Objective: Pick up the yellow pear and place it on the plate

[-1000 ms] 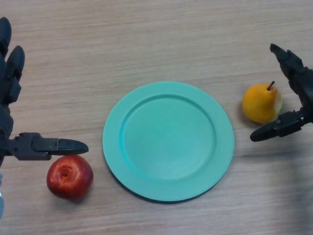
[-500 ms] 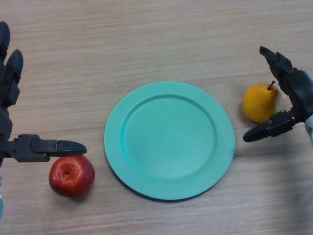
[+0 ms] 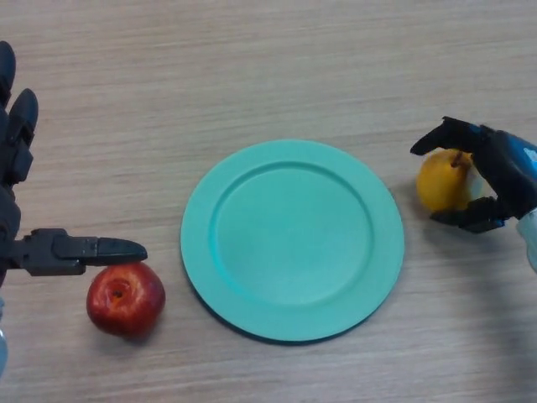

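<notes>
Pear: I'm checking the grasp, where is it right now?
In the head view the pear lies on the table right of the plate, off its rim, with the right hand curled around it.

Wooden desk (image 3: 277, 67) w/ teal plate (image 3: 292, 240) at centre, nothing on it. Yellow pear (image 3: 442, 180) sits on desk just right of plate rim, apart from it. Right hand (image 3: 495, 172) curled round pear: fingers arch over top near stem, thumb tucked under lower right side. Left hand (image 3: 33, 227) at left edge, fingers straight, thumb pointing right just above red apple (image 3: 126, 299), which lies on desk left of plate.
</notes>
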### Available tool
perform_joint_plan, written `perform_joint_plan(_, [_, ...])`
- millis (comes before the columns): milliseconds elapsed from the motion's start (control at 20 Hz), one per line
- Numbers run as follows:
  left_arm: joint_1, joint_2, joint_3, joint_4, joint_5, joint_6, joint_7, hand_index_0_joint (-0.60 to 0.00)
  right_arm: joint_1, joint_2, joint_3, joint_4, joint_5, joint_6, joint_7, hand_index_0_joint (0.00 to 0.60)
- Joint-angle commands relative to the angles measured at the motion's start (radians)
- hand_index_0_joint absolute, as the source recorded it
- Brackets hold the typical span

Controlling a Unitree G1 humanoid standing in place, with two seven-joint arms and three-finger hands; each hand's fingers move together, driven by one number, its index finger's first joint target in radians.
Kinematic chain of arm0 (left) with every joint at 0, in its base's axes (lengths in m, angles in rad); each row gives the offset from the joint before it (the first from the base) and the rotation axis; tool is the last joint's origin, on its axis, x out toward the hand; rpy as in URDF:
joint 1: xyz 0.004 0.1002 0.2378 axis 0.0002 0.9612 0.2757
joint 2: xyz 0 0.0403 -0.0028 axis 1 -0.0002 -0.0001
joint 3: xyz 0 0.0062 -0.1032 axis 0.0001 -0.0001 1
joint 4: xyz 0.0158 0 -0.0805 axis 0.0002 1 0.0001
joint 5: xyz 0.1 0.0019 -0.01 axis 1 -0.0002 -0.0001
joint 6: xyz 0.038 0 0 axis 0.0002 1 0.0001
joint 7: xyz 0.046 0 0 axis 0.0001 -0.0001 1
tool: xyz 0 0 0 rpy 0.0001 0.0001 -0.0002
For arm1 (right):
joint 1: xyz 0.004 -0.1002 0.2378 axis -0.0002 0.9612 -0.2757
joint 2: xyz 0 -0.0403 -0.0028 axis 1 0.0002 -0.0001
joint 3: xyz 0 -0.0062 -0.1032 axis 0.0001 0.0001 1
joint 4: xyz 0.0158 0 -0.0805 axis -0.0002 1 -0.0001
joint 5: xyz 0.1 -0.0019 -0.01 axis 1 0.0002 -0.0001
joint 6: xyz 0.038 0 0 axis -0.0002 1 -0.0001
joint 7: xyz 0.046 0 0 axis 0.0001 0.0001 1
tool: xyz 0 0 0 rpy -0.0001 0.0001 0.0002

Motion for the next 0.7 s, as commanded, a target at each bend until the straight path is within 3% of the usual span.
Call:
perform_joint_plan(50, [-0.039,0.034,0.043,-0.050,0.007,-0.164,0.036,0.000,-0.062,-0.059,-0.087,-0.072,0.066,-0.113,-0.054,0.600])
perform_joint_plan(200, [-0.042,0.038,0.039,-0.055,0.006,-0.152,0.035,0.000,-0.047,-0.060,-0.124,-0.156,0.097,-0.098,-0.008,0.600])
perform_joint_plan(350, [-0.039,0.034,0.039,-0.062,-0.009,-0.152,0.030,0.000,0.015,-0.028,-0.151,-0.345,0.181,-0.037,0.083,0.600])
perform_joint_plan(400, [-0.037,0.033,0.036,-0.063,-0.008,-0.153,0.030,0.000,0.062,0.002,-0.159,-0.475,0.250,0.018,0.160,0.600])
perform_joint_plan(450, [-0.036,0.032,0.035,-0.064,-0.008,-0.154,0.030,0.000,0.074,0.010,-0.156,-0.514,0.257,0.042,0.168,0.600])
perform_joint_plan(550, [-0.031,0.034,0.035,-0.075,-0.017,-0.140,0.021,0.000,0.163,0.074,-0.150,-0.732,0.393,0.191,0.305,0.600])
perform_joint_plan(600, [-0.029,0.030,0.032,-0.075,-0.015,-0.137,0.020,0.000,0.221,0.136,-0.144,-0.918,0.553,0.366,0.394,0.600])
perform_joint_plan(650, [-0.029,0.030,0.032,-0.075,-0.014,-0.136,0.020,0.000,0.236,0.142,-0.131,-0.964,0.561,0.403,0.389,0.600])
perform_joint_plan(700, [-0.027,0.030,0.032,-0.079,-0.015,-0.130,0.017,0.000,0.281,0.185,-0.111,-1.100,0.695,0.577,0.439,0.600])
